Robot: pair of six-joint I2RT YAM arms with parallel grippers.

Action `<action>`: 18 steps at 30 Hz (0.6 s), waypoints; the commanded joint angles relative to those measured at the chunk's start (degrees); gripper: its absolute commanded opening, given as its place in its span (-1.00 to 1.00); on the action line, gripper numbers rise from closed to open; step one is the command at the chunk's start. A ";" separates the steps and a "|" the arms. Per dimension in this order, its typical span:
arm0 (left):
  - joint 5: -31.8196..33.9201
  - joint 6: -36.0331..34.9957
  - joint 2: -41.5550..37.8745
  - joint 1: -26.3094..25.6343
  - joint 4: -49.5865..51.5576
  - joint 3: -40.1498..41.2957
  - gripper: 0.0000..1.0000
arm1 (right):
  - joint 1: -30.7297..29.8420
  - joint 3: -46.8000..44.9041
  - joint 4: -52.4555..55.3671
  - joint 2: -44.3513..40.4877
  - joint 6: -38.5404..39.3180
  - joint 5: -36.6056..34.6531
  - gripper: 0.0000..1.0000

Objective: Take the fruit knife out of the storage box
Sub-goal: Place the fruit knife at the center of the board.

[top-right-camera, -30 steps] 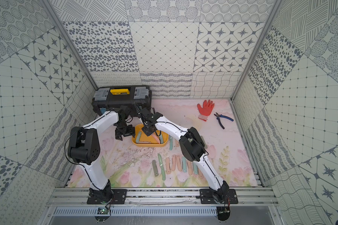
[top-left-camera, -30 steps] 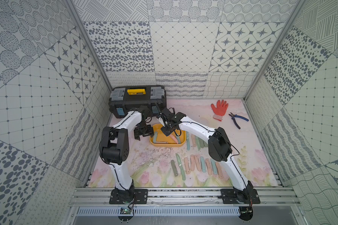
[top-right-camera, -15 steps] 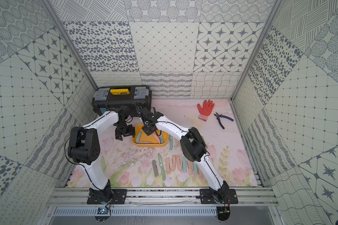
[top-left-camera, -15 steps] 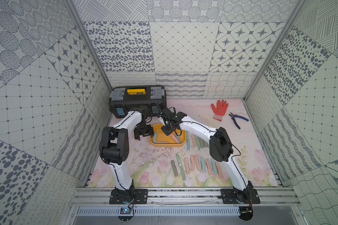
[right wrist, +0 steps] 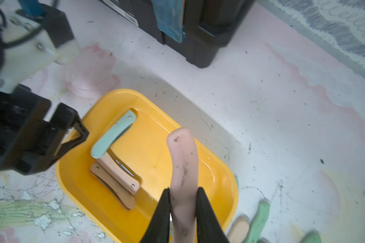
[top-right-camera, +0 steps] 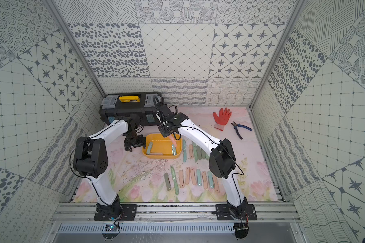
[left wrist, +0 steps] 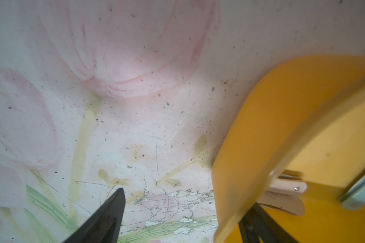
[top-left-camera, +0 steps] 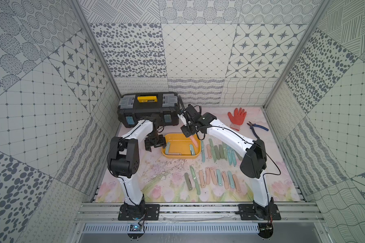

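Pink knife (right wrist: 183, 157), pinched between the narrowed jaws of the right gripper (right wrist: 183, 189), hung over the box (right wrist: 118, 92), whose wall the wide-open left gripper (top-left-camera: 157, 146) straddled; lift-out appeared under way, the next move calling for carrying it beyond the rim onto the mat (right wrist: 282, 105).
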State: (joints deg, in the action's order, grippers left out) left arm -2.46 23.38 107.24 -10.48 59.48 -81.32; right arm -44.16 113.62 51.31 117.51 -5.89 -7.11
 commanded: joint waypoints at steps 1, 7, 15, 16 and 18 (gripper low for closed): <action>-0.71 -0.24 -0.44 -0.02 1.25 -0.82 0.61 | 2.70 -6.27 -2.28 -6.65 -2.28 -1.08 -0.79; -0.79 -0.24 -0.63 -0.06 1.18 -0.77 0.61 | 9.35 -23.14 -6.24 -16.15 -2.14 -0.57 -0.79; -1.29 -0.14 -0.64 -0.07 1.09 -0.76 0.61 | 18.58 -41.75 -10.77 -25.96 3.39 1.13 -0.79; -1.39 -0.09 -0.68 0.00 1.10 -0.76 0.61 | 19.51 -42.96 -10.71 -26.42 4.13 0.66 -0.79; -1.65 -0.06 -0.63 -0.02 1.01 -0.66 0.61 | 21.48 -44.48 -10.28 -26.80 4.88 0.56 -0.80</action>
State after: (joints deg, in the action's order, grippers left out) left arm -2.70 23.38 107.24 -10.48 59.37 -81.32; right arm -24.16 70.57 44.18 92.97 -3.79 -6.96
